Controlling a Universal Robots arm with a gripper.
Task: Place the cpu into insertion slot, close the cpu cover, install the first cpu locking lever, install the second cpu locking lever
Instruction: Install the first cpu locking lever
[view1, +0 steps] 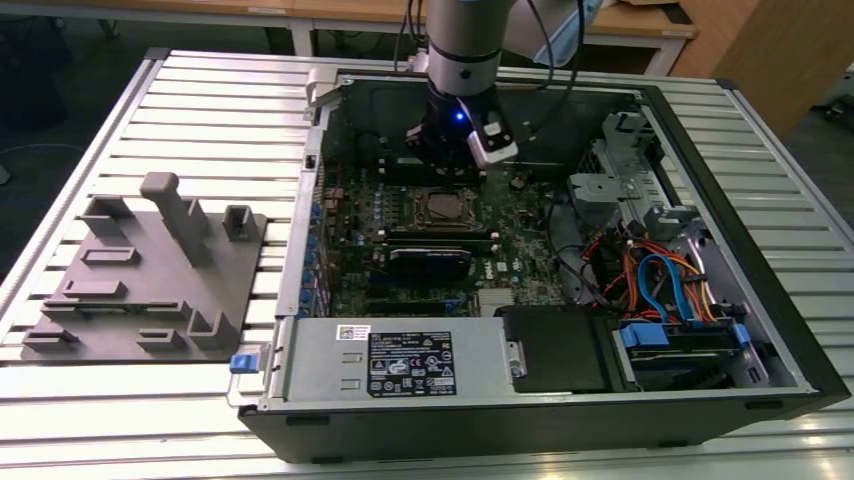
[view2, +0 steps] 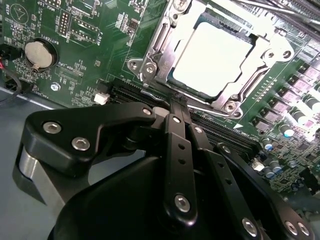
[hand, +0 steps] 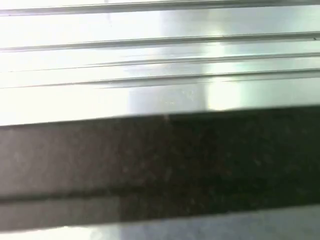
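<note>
One claw (view2: 176, 102), its fingers pressed together with nothing between them, hung just beside the insertion slot (view2: 150, 67) on the motherboard (view2: 75, 45). The cpu (view2: 212, 57) sat in that slot, framed by the lowered cpu cover (view2: 252, 75).

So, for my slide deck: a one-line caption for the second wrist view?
Gripper shut at the socket's edge, cpu seated under the closed cpu cover.

gripper (view2: 177, 107) tips: in view | cpu cover (view2: 165, 37): cut off
</note>
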